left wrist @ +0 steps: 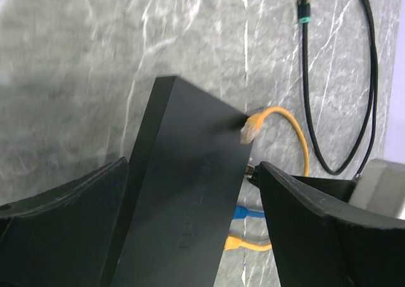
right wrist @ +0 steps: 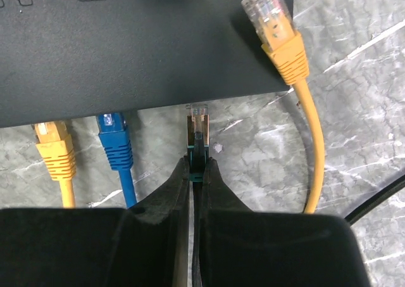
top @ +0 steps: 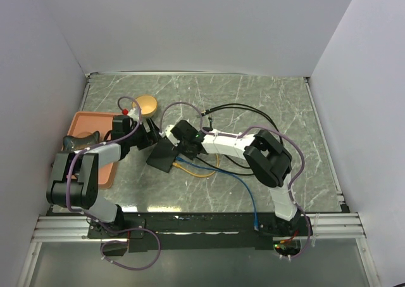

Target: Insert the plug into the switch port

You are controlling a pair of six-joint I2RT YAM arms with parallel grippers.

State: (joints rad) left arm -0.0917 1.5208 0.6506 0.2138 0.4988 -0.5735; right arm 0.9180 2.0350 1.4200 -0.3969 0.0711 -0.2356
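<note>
My right fingers (right wrist: 164, 198) are closed on the plug (right wrist: 198, 125), pinching the dark boot just behind its clear body. That looks to me like the right place to hold it. The boot is rubbery and gives the pads something to bite, while the clear shell is hard, slick and probably brittle, with a latch I would not want to crush. The plug itself should weigh almost nothing. What I expect to feel is its cable, which is springy and could twist the nose off line.

The plug's long axis runs straight out from between my fingers, with its nose pointing at the port edge of the switch (right wrist: 126, 46). The tip sits right at that edge, in the gap beside a seated blue plug (right wrist: 114, 135) and, beyond it, a seated yellow plug (right wrist: 54, 144). I cannot tell whether the nose has entered a socket. A loose yellow plug (right wrist: 271, 14) lies on the switch's top face, off to the other side.

The switch rests on the marble bench (right wrist: 354, 109). My left fingers (left wrist: 69, 217) are spread to either side of it, both held open above it. They are not squeezing it. It is a light, rigid box, so I judge it would slide away from a push unless braced.
</note>
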